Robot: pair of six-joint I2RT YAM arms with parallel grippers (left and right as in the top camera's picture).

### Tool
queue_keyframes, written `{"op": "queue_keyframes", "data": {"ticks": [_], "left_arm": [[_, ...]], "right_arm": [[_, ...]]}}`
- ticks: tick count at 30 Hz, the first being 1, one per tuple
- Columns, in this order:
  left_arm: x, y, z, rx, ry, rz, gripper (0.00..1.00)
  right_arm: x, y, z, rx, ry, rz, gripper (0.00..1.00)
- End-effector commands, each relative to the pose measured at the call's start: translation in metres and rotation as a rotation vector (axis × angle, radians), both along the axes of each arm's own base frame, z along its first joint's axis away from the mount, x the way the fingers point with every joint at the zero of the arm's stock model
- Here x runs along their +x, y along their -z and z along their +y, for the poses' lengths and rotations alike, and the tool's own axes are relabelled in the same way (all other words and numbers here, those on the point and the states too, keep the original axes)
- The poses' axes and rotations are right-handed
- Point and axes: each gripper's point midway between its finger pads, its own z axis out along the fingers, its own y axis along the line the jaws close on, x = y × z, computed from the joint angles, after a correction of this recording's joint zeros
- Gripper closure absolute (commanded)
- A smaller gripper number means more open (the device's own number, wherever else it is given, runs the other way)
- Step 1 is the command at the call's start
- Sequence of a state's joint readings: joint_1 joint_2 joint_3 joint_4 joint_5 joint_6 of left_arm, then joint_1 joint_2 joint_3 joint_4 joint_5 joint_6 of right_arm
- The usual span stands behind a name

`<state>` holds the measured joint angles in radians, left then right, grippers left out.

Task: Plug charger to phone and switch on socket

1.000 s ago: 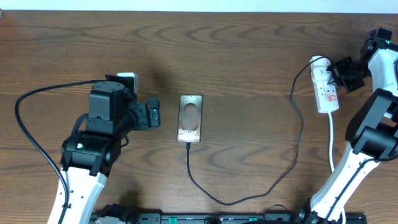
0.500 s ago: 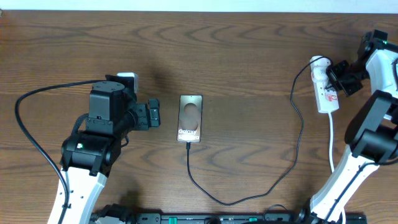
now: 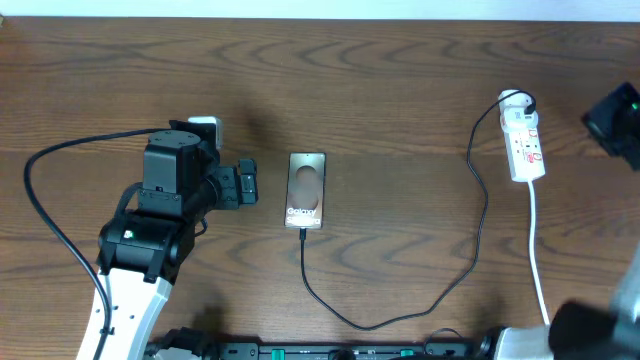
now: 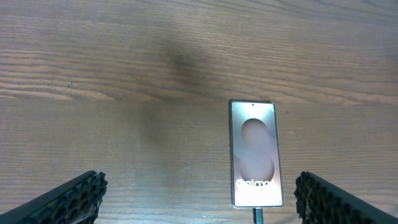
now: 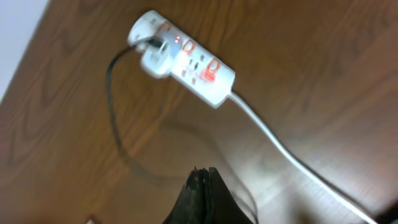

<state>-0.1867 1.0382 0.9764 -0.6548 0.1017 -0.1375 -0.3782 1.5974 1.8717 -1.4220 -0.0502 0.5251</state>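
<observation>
The phone lies flat in the middle of the table, its screen showing "Galaxy"; the left wrist view has the phone too. The charger is a thin black cable whose tip sits in the phone's near end. It loops right and up to a white adapter on the socket. My left gripper is open just left of the phone, holding nothing. My right gripper is shut and empty, raised well clear of the socket, whose red marks show.
The socket's white cord runs toward the table's near right edge. A thick black robot cable arcs around the left arm. Blurred parts of the right arm hang at the right edge.
The right arm has swung up and away to the right, off the socket it was beside. The left arm, the phone and the cable have not moved.
</observation>
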Motion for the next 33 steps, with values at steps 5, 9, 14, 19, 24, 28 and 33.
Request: {"op": "queue_keyframes", "data": {"ticks": [5,9,14,19,24,28,33], "left_arm": [[0.000,0.000,0.002,0.003,-0.014,0.002,0.02],[0.000,0.000,0.002,0.003,-0.014,0.002,0.01],[0.000,0.000,0.002,0.003,-0.014,0.002,0.01],[0.000,0.000,0.002,0.003,-0.014,0.002,0.01],[0.000,0.000,0.002,0.003,-0.014,0.002,0.01],[0.000,0.000,0.002,0.003,-0.014,0.002,0.01],[0.000,0.000,0.002,0.003,-0.014,0.002,0.01]], "right_arm": [[-0.086,-0.061,0.050,-0.025,-0.150,-0.107,0.71],[-0.131,-0.078,0.066,-0.062,-0.163,-0.150,0.01],[-0.167,-0.102,0.081,-0.124,-0.165,-0.286,0.01],[-0.199,-0.118,0.094,-0.179,-0.167,-0.400,0.01],[-0.226,-0.127,0.105,-0.254,-0.204,-0.480,0.01],[-0.241,-0.128,0.117,-0.312,-0.308,-0.522,0.01],[-0.255,-0.109,0.127,-0.316,-0.377,-0.525,0.01]]}}
